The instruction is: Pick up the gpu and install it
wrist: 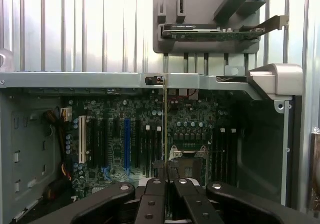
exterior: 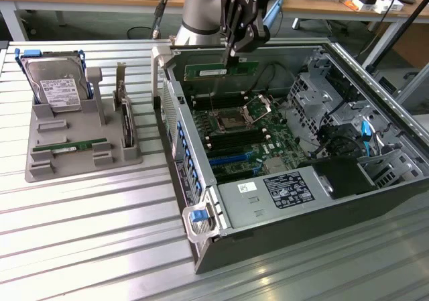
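Gripper (wrist: 165,178) clenched on a RAM stick (exterior: 221,70): install step in hand.
We find the RAM stick held edge-down inside the open computer case (exterior: 201,247), above the motherboard (exterior: 231,130), not yet seated; we judge seating calls for square alignment over 1 slot.

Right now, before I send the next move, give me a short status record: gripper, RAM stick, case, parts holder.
gripper: shut on the RAM stick, above the open computer case
RAM stick: long green board held by its top edge, hanging over the motherboard, apparently in no slot
holder: gray, at the exterior view's left, beside the case; carries a hard drive, an upright dark card and a second green stick lying flat
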`<state>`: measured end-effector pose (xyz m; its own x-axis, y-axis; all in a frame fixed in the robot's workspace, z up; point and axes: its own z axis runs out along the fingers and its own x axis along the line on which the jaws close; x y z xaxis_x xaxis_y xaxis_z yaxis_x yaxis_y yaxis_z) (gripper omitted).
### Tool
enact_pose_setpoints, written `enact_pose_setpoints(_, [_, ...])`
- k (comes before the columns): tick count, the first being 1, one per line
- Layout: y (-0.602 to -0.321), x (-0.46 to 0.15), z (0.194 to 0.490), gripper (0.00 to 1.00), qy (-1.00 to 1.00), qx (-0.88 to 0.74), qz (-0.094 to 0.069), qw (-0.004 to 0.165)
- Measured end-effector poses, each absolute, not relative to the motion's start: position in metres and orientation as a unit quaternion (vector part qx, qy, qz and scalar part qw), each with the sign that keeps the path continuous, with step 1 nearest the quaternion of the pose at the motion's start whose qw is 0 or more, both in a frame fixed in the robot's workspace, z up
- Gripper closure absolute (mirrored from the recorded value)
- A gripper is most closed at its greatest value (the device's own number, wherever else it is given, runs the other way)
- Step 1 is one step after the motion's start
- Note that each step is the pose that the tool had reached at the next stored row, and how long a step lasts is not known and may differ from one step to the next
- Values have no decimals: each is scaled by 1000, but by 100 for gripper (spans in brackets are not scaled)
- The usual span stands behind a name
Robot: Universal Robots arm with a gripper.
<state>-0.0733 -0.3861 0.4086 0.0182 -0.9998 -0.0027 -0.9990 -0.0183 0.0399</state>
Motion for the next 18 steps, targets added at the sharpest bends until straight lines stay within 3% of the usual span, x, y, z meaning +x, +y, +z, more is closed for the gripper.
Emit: enact_pose_setpoints(18, [-386,-67,403,88,-700,713,-15,14])
